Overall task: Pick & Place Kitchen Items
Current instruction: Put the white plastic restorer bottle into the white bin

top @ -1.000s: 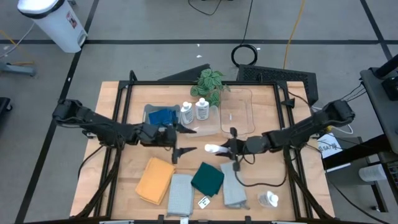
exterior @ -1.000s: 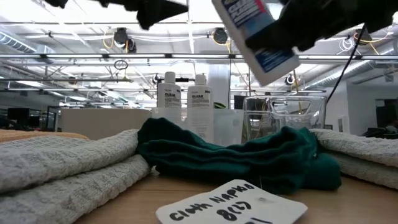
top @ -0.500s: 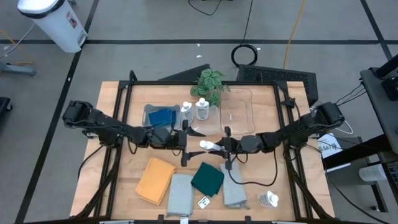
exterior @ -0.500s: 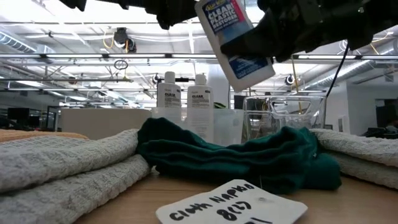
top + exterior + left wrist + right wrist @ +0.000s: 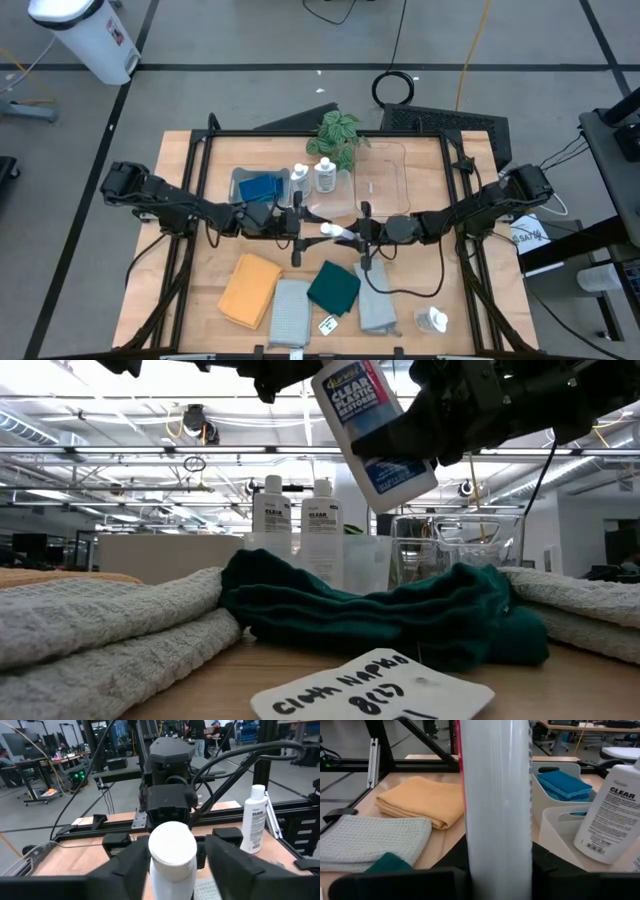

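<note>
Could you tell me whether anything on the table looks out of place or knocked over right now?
One white squeeze bottle stands upright near the table's front right corner, apart from the two bottles standing upright by the plant. The right gripper holds another bottle tilted in the air.

A: Held bottle (image 5: 372,422): top cut by low view's upper edge; right wrist view shows only a body strip, both ends cut. Cap (image 5: 172,843) in middle of left wrist view; body below runs off frame.

B: Label card (image 5: 372,690) near front edge: text cut off, only "Cloth Napkin" partly legible. Sponges (image 5: 565,784) partly behind bin wall (image 5: 555,822); count unclear. Bottle (image 5: 433,320) at front right corner too small to detail.
</note>
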